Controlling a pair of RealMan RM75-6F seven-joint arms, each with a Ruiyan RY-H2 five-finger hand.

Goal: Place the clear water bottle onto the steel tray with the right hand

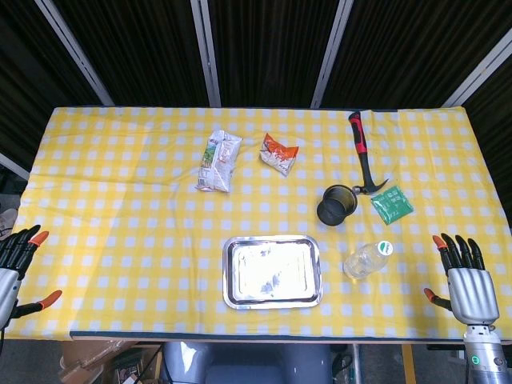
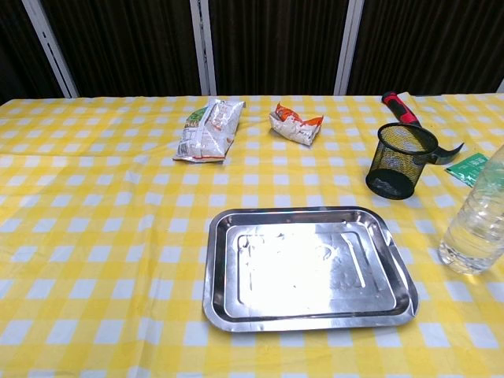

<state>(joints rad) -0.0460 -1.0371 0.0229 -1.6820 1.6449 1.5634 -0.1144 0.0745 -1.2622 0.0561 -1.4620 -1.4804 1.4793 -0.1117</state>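
One water bottle stands upright on the bench, just right of the steel tray and apart from it, with the black mesh cup behind it. It is clear plastic with a green cap, and seems nearly empty, so it should be light and top-heavy enough to tip at a nudge. Its thin wall will likely give under a hard squeeze, and the smooth surface may slip. The best hold looks to be around the middle of the body, fingers on one side and thumb opposite, with a gentle but full wrap.

The right hand hangs at the near right edge of the bench, well apart from the bottle, fingers spread and holding nothing. The left hand sits at the far left edge, also spread and empty.

The tray lies flat and bare, so any spot near its middle should take the bottle's base.
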